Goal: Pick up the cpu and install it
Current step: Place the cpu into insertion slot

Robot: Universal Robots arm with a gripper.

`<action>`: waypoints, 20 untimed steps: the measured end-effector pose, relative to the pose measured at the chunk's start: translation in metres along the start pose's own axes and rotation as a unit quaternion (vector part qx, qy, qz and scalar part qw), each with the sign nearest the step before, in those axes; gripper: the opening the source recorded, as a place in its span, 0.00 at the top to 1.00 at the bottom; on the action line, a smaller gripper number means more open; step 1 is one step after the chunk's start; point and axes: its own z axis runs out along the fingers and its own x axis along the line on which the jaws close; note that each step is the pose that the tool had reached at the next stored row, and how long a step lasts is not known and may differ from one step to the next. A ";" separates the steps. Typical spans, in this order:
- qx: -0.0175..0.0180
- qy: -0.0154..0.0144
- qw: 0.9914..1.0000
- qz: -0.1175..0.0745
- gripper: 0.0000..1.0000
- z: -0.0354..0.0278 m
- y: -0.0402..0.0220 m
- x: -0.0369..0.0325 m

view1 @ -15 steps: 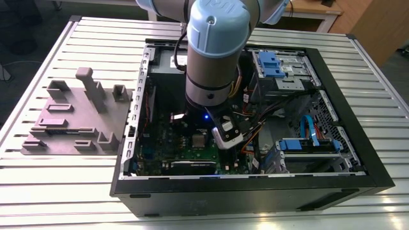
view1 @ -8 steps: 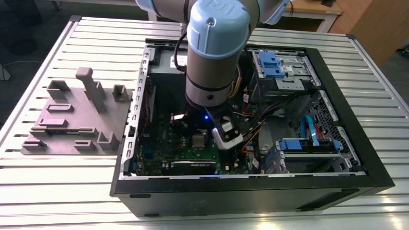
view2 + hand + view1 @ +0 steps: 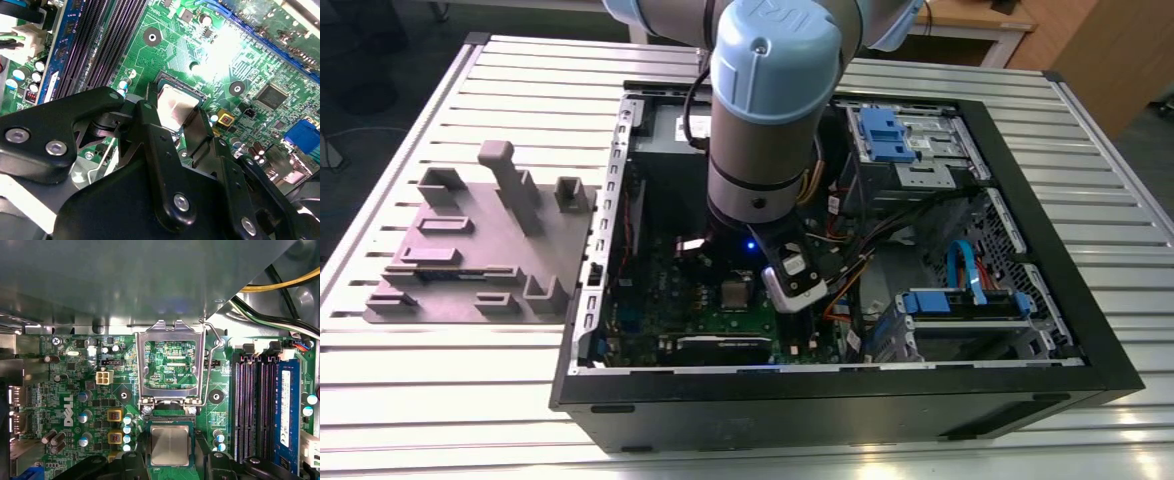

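Closely flanked by the hand, the cpu.

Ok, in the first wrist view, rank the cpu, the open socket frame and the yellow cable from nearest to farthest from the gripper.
1. The cpu, between the jaws of the gripper.
2. The open socket frame, hinged up just beyond the cpu.
3. The yellow cable, well past the frame, off the motherboard.

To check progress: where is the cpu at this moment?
In the first wrist view the cpu is at the socket of the green motherboard, beside the open metal frame, near the memory slots.
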 end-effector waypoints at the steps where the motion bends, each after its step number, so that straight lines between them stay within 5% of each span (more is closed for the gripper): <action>1: 0.000 0.000 1.000 0.000 0.55 0.0000 0.0000 0.0000; 14: 0.000 0.000 1.000 0.000 0.47 0.0005 0.0000 0.0002; 20: 0.000 0.000 1.000 0.000 0.56 -0.0002 0.0000 0.0004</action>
